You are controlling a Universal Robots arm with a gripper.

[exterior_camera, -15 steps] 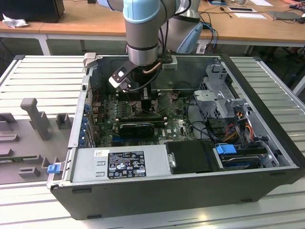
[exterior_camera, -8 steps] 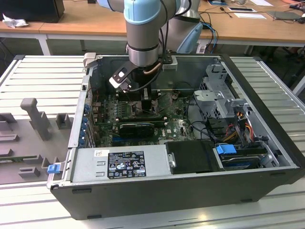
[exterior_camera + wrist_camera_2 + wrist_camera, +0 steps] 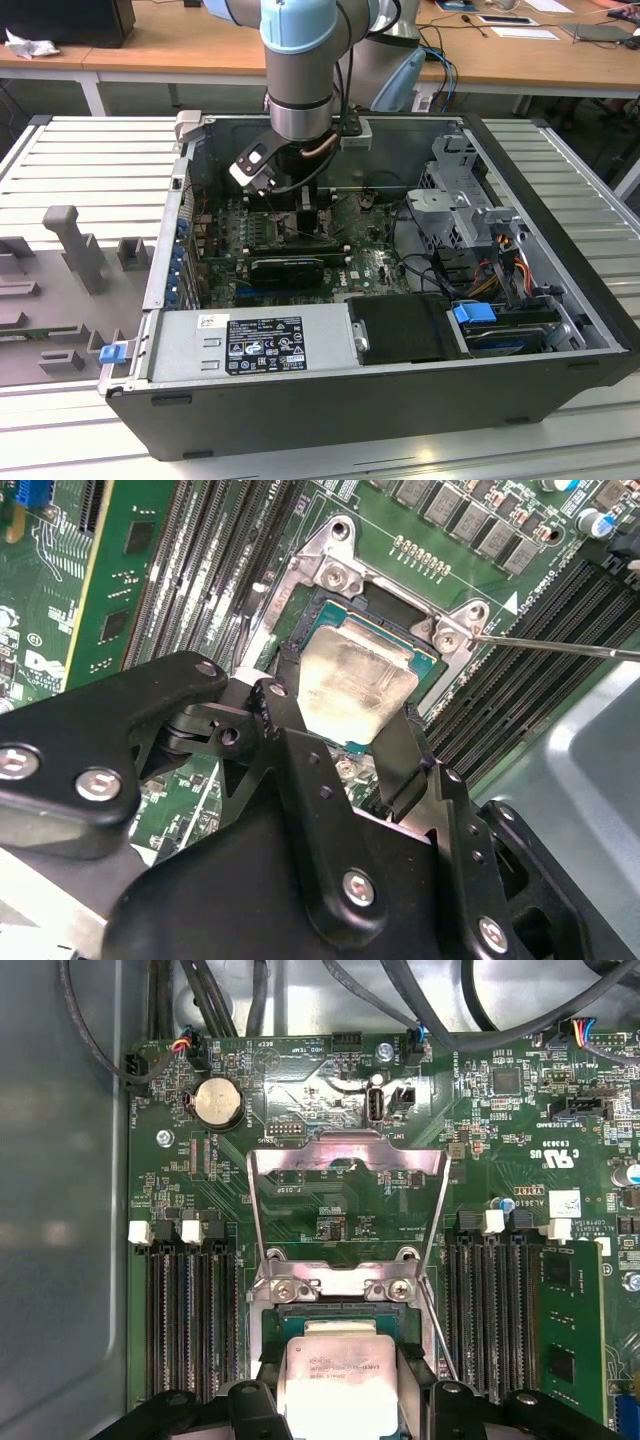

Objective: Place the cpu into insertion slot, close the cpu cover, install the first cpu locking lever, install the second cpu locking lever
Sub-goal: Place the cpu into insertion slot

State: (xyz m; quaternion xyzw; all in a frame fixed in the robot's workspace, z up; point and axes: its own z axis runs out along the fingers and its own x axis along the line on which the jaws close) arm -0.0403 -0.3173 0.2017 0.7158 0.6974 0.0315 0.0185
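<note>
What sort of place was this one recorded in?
Probably a robotics lab or workshop: an open computer case on a slatted metal bench, a robot arm reaching in, cluttered wooden desks behind.

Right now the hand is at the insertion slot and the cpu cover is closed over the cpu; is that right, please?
No: the first wrist view shows the cpu cover open, swung back off the cpu; the hand is at the insertion slot.

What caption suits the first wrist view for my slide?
Gripper holds the cpu at the insertion slot, cpu cover raised open.
</note>
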